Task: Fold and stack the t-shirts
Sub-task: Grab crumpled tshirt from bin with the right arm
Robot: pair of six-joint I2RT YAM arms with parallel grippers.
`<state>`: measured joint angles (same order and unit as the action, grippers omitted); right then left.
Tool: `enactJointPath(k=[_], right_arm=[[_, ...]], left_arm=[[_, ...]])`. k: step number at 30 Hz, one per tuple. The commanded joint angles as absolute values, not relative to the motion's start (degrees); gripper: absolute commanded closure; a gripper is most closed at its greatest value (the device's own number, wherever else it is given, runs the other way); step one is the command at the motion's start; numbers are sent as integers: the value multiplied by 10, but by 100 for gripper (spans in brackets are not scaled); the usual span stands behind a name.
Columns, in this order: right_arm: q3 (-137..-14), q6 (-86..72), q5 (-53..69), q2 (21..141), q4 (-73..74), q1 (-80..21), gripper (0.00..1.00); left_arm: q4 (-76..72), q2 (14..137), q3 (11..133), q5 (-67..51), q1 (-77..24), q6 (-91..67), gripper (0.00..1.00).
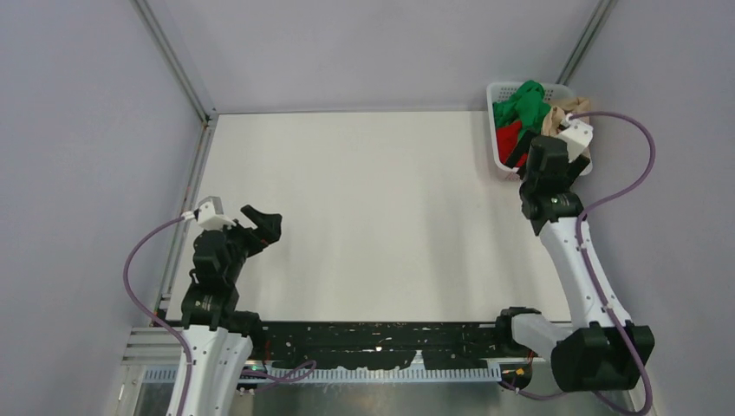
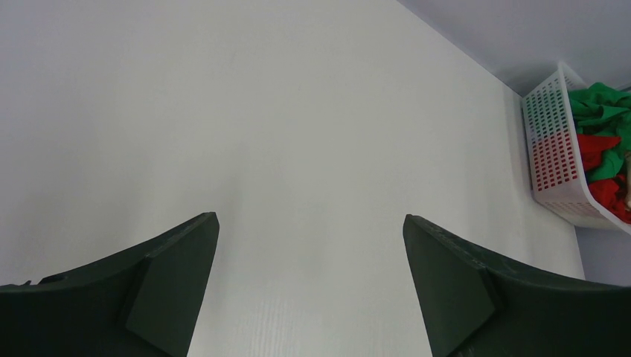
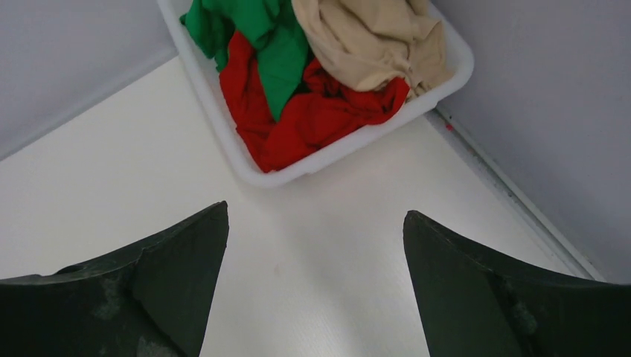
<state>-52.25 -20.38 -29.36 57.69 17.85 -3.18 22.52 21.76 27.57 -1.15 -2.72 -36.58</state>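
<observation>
Looking like nothing's folded yet: t-shirts (image 3: 320,111) all bunched in the white basket (image 3: 283,177) at 1 o'clock, left gripper (image 2: 311,219) and right gripper (image 3: 314,216) both gaping, empty.

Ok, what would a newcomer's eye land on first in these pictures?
The bright heap of green t-shirt, red t-shirt and beige t-shirt in the white lattice basket at the far right corner of the table. The right gripper hovers open just short of it; the left gripper is open over bare table, near left.
</observation>
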Motion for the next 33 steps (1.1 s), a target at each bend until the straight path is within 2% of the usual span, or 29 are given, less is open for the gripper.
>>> enactJointPath(k=[1,6,12,18,20,21,22,23,24,25,27,29,33], right_arm=[[-655,-142,-313,694,168,29,5],[-789,-117,-291,870,180,84,5],[-1019,-72,-269,1060,233,120,4],[-1148,-78,-229,1193,259,142,1],[-1175,-85,-221,1223,260,145,9],[-1184,-88,-219,1240,260,147,19],[-1200,-90,-217,1247,260,148,26],[-1209,-95,-216,1256,260,150,48],[-1224,-98,-214,1259,260,151,57],[-1232,-102,-213,1262,260,154,72],[-1258,-114,-212,1259,259,158,91],[-1288,-118,-224,1247,258,161,95],[-1316,-101,-248,1192,205,163,95]], left_arm=[[162,239,268,-35,-27,-360,1],[140,266,265,-30,-27,-365,1],[112,296,262,-28,-28,-364,1],[115,327,274,-23,-28,-356,1],[111,334,275,-23,-28,-356,1],[109,337,275,-24,-28,-355,1],[108,341,276,-26,-28,-355,1],[108,344,277,-27,-28,-354,1],[109,346,279,-30,-28,-353,1],[108,348,279,-31,-27,-352,1],[109,350,280,-33,-28,-351,1],[108,349,279,-35,-28,-351,1],[100,344,272,-41,-28,-351,1]])
